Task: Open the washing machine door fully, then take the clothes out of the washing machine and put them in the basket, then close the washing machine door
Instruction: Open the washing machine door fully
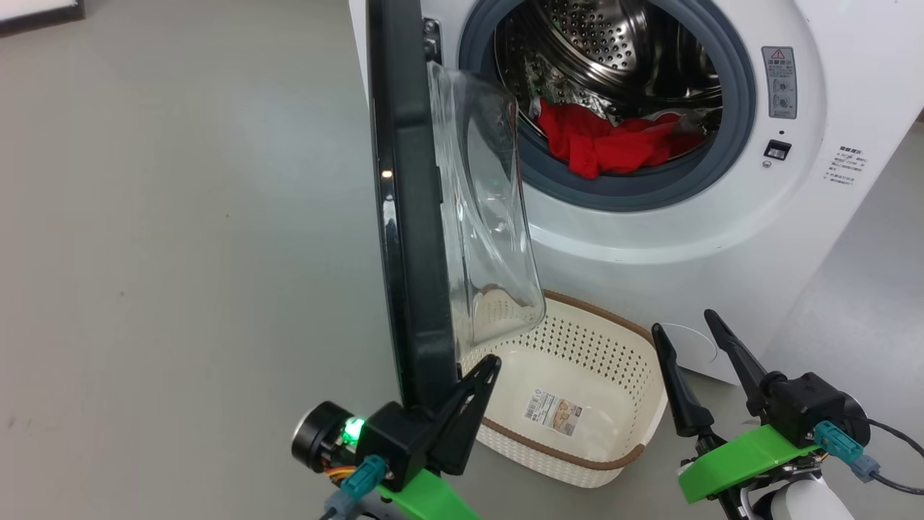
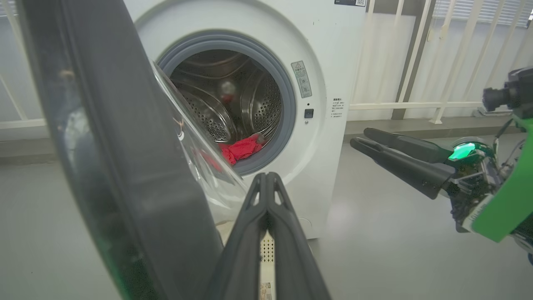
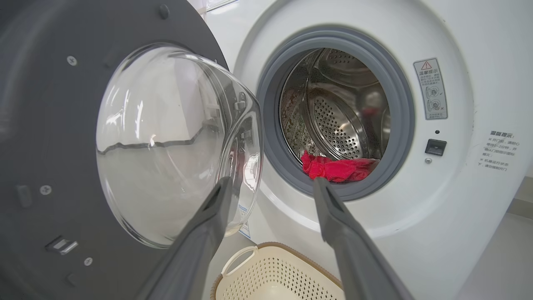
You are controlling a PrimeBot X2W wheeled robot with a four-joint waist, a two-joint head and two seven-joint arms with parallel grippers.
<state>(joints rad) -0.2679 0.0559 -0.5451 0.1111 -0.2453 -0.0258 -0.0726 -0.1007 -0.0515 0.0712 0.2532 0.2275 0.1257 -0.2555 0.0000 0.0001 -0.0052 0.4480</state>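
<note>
The white washing machine [image 1: 722,238] stands ahead with its door [image 1: 408,217] swung out edge-on, glass bowl [image 1: 491,217] facing the drum. Red clothes [image 1: 606,144] lie at the drum's front lip, also seen as clothes [image 3: 337,168] and clothes [image 2: 243,148]. The cream basket [image 1: 563,453] sits on the floor under the opening, partly behind the door. My left gripper [image 1: 492,361] is shut and holds nothing, close against the inner side of the door's lower rim [image 2: 125,166]. My right gripper [image 1: 684,323] hangs open and holds nothing, right of the basket, pointing at the drum [image 3: 271,181].
Bare grey floor [image 1: 180,253] stretches left of the door. A white railing [image 2: 416,62] stands behind and right of the machine. The door latch slot [image 1: 777,149] and a warning label [image 1: 779,81] sit right of the grey rubber ring [image 1: 621,191].
</note>
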